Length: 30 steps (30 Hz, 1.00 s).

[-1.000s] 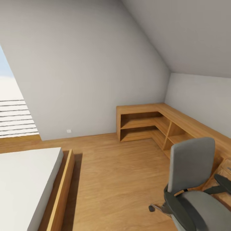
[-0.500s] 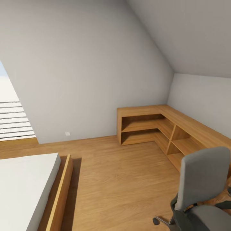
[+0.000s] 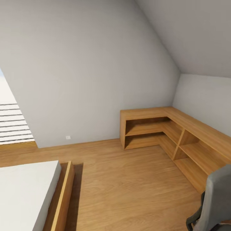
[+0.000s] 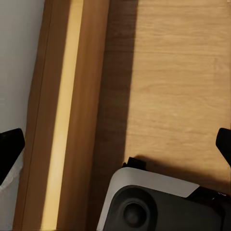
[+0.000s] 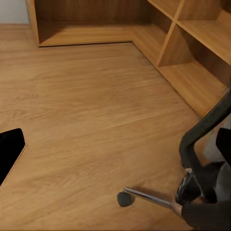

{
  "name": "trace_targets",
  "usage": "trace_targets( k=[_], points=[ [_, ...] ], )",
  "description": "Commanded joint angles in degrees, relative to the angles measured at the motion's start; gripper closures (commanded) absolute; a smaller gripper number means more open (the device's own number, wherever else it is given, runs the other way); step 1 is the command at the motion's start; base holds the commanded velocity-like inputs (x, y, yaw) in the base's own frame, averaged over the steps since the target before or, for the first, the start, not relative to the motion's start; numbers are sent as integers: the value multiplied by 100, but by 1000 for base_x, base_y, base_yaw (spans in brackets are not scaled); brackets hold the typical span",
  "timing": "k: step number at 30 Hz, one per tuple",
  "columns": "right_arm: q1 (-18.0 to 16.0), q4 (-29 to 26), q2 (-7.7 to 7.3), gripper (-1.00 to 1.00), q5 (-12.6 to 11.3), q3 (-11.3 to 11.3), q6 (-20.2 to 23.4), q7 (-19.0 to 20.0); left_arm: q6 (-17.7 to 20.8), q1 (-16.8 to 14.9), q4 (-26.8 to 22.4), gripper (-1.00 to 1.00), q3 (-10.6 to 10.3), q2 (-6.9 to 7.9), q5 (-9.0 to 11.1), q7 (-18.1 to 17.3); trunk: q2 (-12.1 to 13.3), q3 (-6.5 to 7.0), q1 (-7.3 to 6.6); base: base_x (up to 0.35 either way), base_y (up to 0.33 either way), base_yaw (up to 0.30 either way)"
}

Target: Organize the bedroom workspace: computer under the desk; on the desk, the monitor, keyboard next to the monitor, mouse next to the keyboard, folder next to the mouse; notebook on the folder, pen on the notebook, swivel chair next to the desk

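The swivel chair (image 3: pixel 215 199) shows as a grey backrest edge and a black armrest in the lower right corner of the head view. In the right wrist view I see the swivel chair's (image 5: pixel 204 144) black armrest, chrome leg and a caster on the floor. My right gripper (image 5: pixel 115 149) is open above bare floor, just beside that caster. My left gripper (image 4: pixel 115 149) is open over the floor next to the bed frame. The desk, monitor, keyboard, mouse, folder, notebook, pen and computer are out of view.
A bed (image 3: pixel 25 189) with a white mattress and wooden frame (image 4: pixel 62 115) fills the lower left. Low light wooden corner shelves (image 3: pixel 166 128) run along the back and right walls under a sloped ceiling. Wooden floor (image 3: pixel 128 186) lies between them. My base (image 4: pixel 159 204) is near the bed.
The whole head view has shifted, so the camera has moved. The swivel chair has slid from the lower right of the picture almost out of its corner, and more of the shelves shows.
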Motion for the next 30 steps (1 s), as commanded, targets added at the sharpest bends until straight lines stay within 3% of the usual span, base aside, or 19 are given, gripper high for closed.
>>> trace_targets(
  k=[1, 30],
  points=[
    [-5, 11, 4, -100, -23, 49, -14, -30, -11, 1, -9, -100, -49, 4, 51, 36, -4, -6, 4, 317, 194, 0],
    [-5, 11, 4, -100, -23, 49, -14, -30, -11, 1, -9, -100, -53, 4, 51, 36, -4, -6, 4, 324, 28, 0]
  ],
)
